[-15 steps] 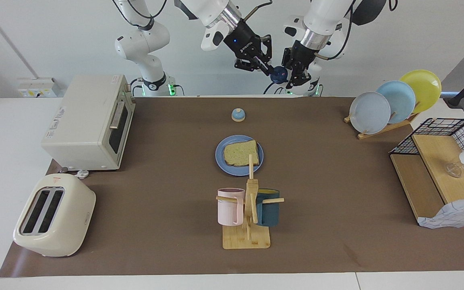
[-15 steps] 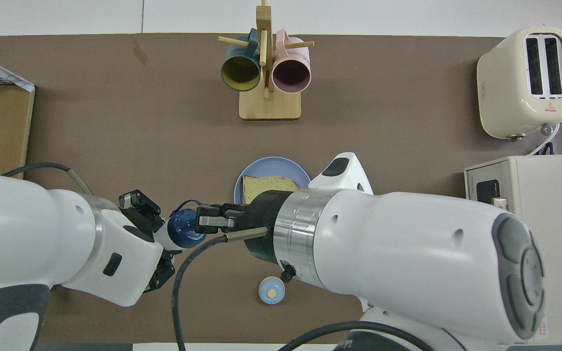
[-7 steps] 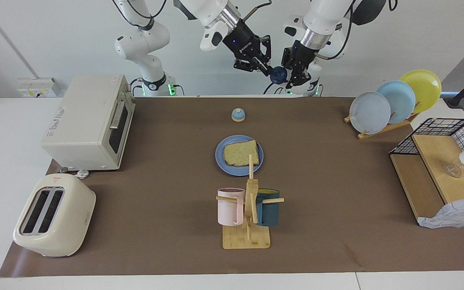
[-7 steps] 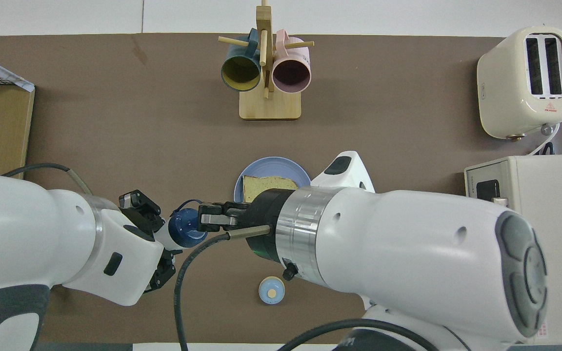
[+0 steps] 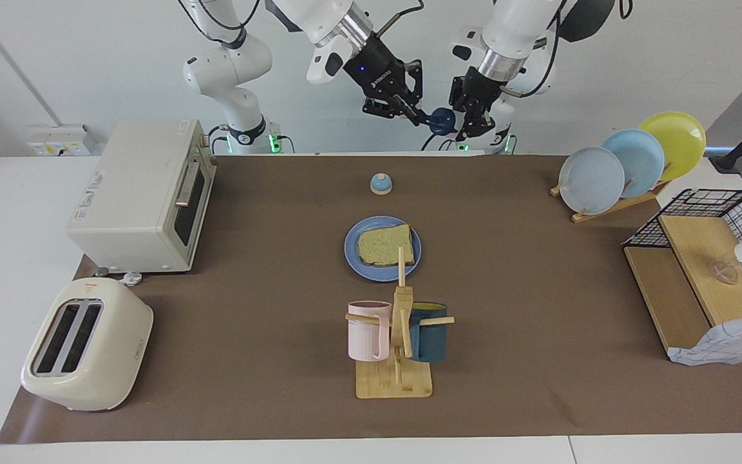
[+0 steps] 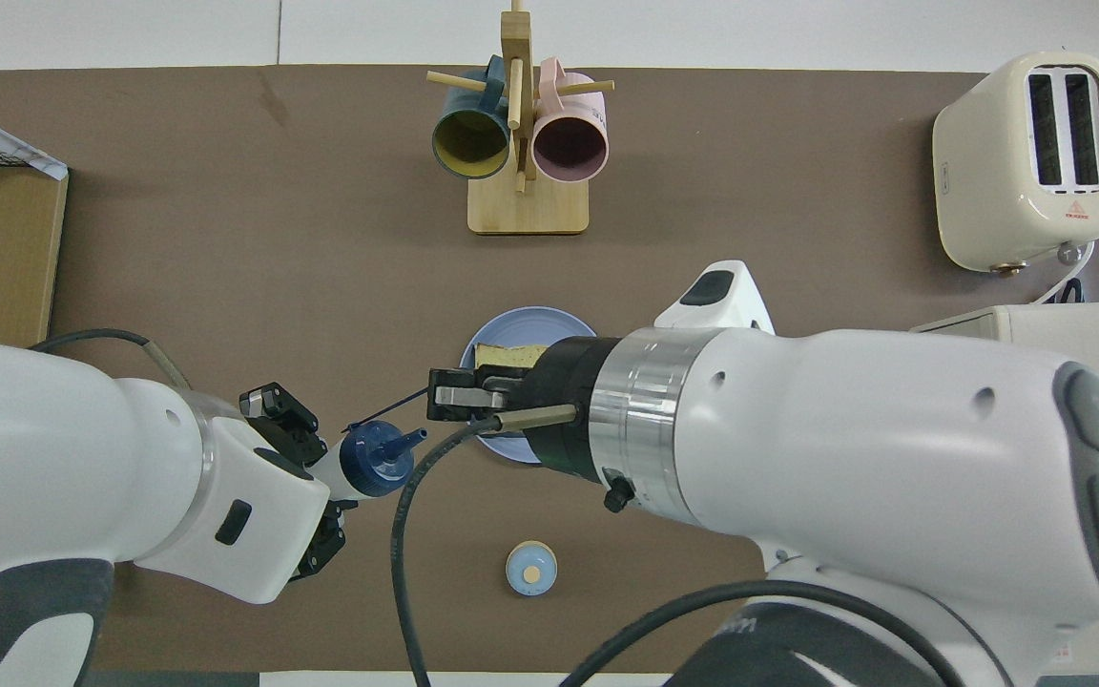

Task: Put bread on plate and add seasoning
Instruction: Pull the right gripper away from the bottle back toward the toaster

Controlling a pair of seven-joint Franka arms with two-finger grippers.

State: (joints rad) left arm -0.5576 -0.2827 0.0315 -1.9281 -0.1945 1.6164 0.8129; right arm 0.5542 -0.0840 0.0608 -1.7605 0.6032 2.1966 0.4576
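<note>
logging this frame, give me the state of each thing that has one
bread: flat on the plate
plate: flat on the table
seasoning: in the air, tipped, spout uncovered and tip cover pulled off on its tether
left gripper: shut on the seasoning
right gripper: shut on the tip cover
toaster: slots empty
toaster oven: door closed
mugs: hung on rack

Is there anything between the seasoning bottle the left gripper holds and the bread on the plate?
Nothing on the table stands between them. The left gripper holds the seasoning bottle up in the air; the bread lies uncovered on the plate. Only the right gripper, shut at the bottle's cap, hangs close by.
</note>
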